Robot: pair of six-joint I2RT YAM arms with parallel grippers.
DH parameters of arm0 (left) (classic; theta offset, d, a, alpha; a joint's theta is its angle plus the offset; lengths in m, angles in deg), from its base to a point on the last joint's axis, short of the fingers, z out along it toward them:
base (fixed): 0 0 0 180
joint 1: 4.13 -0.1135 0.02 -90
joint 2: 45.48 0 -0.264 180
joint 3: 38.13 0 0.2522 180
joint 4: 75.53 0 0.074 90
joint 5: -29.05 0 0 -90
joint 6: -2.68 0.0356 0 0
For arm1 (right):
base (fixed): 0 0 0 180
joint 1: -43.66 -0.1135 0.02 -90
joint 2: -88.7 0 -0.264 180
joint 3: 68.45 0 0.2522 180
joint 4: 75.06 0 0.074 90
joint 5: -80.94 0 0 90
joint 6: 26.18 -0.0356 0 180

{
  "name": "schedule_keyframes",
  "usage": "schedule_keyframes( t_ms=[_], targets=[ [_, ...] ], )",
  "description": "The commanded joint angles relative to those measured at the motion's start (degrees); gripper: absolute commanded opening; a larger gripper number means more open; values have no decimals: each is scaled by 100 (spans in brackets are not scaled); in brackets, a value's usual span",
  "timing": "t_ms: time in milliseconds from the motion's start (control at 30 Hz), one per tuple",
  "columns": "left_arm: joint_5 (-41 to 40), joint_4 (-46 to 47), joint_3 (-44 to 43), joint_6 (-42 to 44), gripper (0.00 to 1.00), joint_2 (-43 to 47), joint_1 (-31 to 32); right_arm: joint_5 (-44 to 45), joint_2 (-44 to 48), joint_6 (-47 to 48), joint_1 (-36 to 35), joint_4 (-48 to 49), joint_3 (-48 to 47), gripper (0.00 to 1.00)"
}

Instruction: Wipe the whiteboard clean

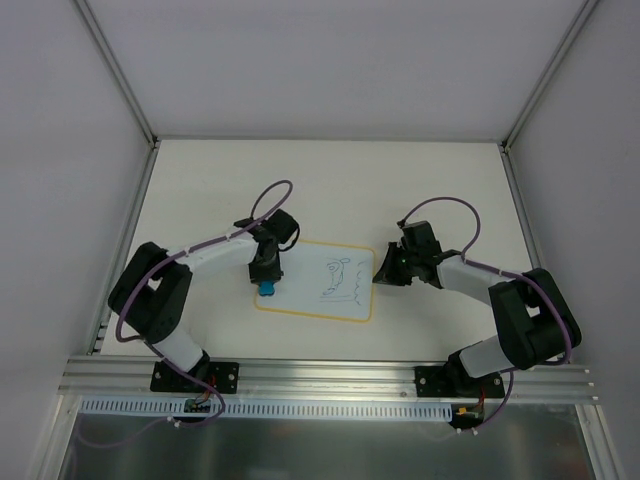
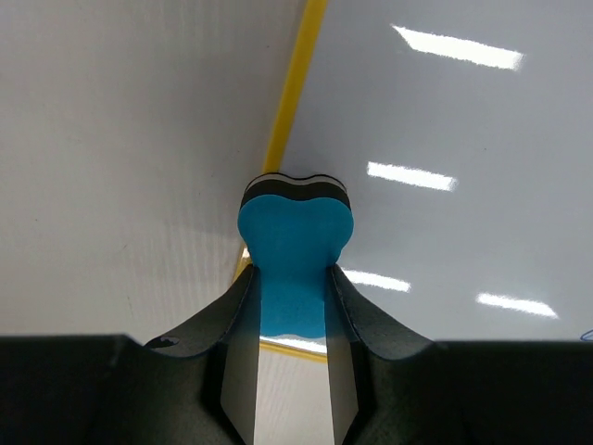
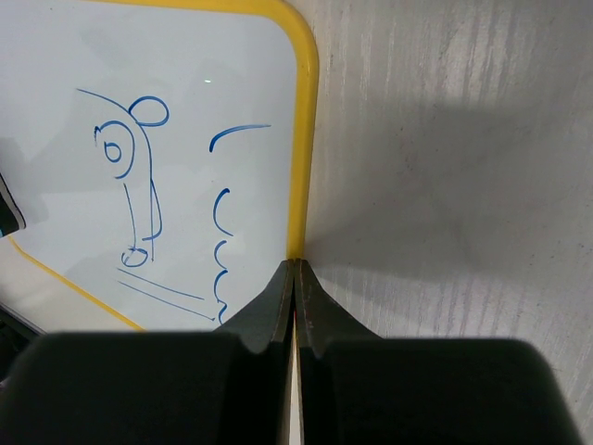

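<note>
Table (image 1: pixel 200 180): whiteboard (image 1: pixel 300 268) at frame centre. Right gripper (image 1: pixel 385 268) clenched empty, tips on board's right border. Left gripper (image 1: pixel 267 272) grasps eraser (image 1: pixel 268 287) at board's left edge. We see blue doodle (image 1: pixel 338 278) on right half. Risk, we judge: wipe drags board if right tips slip off border.

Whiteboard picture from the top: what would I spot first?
The blue doodle on the yellow-edged whiteboard in the middle. Then the bright blue eraser, squeezed in the left pincer at the board's left edge; the right pincer is shut at its right edge.
</note>
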Motion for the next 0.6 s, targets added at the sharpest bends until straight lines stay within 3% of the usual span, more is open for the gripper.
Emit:
schedule_keyframes(
  t_ms=[0,300,400,567],
  targets=[
    [-172,-516,-424,168,0,-609,638,419,-138,156,13,-421,169,0],
    [778,-516,-2482,150,0,-2261,2160,437,-85,138,13,-430,187,0],
    [1007,-516,-2659,72,0,-2499,2530,419,-111,130,13,-430,161,0],
    [832,-516,-2344,-69,0,-2254,2610,401,-199,121,13,-421,152,0]
  ],
)
